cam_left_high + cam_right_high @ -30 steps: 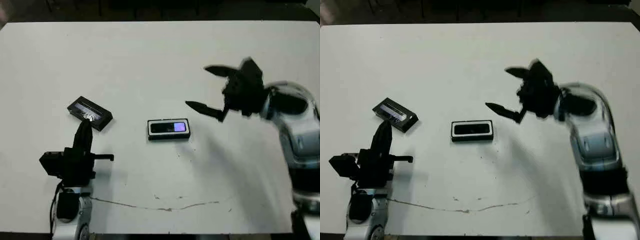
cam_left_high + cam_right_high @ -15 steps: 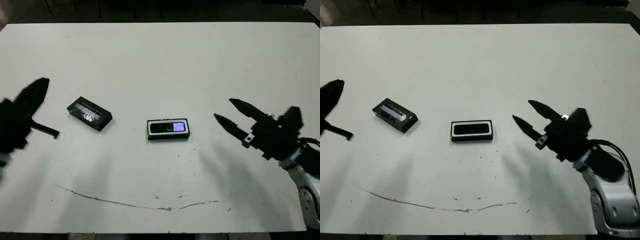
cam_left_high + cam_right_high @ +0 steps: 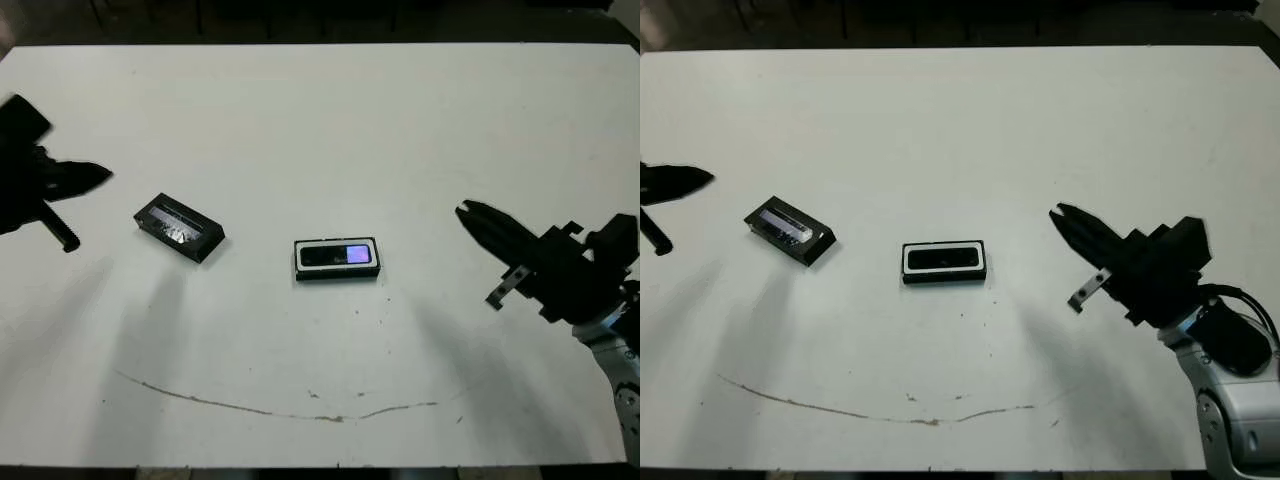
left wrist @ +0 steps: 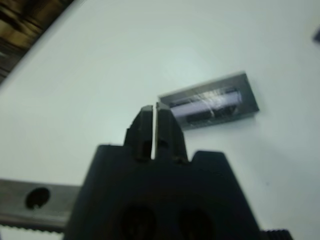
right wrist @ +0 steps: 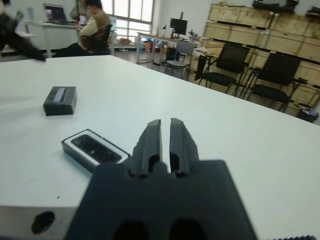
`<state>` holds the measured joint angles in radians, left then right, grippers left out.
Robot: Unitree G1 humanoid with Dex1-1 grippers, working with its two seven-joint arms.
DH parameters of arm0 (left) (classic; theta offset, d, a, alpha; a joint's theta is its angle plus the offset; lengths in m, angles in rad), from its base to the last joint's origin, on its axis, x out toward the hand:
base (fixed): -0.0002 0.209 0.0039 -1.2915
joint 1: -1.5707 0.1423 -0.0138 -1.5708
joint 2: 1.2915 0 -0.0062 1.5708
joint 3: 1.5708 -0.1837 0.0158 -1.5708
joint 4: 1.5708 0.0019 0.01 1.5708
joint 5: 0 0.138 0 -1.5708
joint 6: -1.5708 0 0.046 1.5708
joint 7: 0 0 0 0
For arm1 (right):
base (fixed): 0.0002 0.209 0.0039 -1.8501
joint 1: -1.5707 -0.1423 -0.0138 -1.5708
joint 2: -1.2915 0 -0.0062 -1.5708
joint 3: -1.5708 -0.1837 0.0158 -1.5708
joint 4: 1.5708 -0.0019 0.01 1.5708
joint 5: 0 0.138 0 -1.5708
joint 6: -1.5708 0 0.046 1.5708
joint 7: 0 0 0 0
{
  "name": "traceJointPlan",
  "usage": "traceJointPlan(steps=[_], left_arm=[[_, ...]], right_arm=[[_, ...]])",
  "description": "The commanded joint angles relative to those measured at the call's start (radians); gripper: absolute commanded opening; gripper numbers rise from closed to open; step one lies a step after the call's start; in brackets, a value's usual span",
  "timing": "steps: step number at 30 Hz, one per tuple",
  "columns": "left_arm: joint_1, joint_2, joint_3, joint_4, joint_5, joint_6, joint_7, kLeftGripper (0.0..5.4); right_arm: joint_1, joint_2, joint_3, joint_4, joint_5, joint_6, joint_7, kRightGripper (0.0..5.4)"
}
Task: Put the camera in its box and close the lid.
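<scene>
Camera: lay seated in the box at bench centre, screen up, so only the closing was left.
Lid: sat apart at the box's 9 o'clock, label up, free to be lifted.
Left pincer: pressed together, empty, beyond the lid at 9 o'clock.
Right pincer: nearly shut, empty, at the box's 3 o'clock.
Hidden: left arm cut off by the edge; the label probably bore print, too blurred to read.

left gripper arm cut by frame edge; lid blurred in left wrist view
</scene>
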<state>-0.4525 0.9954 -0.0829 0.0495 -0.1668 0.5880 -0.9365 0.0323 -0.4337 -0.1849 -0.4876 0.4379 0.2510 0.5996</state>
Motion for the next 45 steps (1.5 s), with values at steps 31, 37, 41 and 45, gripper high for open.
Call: traceJointPlan(steps=[31, 37, 41, 45], left_arm=[[-0.020, -0.137, -0.121, 0.276, 0.171, 0.080, -0.072, 0.00], [0.019, -0.199, -0.081, 0.220, 0.185, 0.143, 0.091, 0.00], [0.022, -0.209, -0.079, 0.198, 0.181, 0.184, 0.128, 0.00], [0.026, -0.211, -0.083, 0.193, 0.181, 0.190, 0.144, 0.00]], right_arm=[[0.016, -0.024, -0.029, -0.004, 0.076, 0.075, -0.050, 0.01], [0.018, -0.023, -0.035, 0.014, 0.058, 0.015, -0.027, 0.01], [0.025, -0.026, -0.045, 0.004, 0.061, 0.024, -0.035, 0.01], [0.028, -0.025, -0.046, 0.002, 0.061, 0.029, -0.039, 0.01]])
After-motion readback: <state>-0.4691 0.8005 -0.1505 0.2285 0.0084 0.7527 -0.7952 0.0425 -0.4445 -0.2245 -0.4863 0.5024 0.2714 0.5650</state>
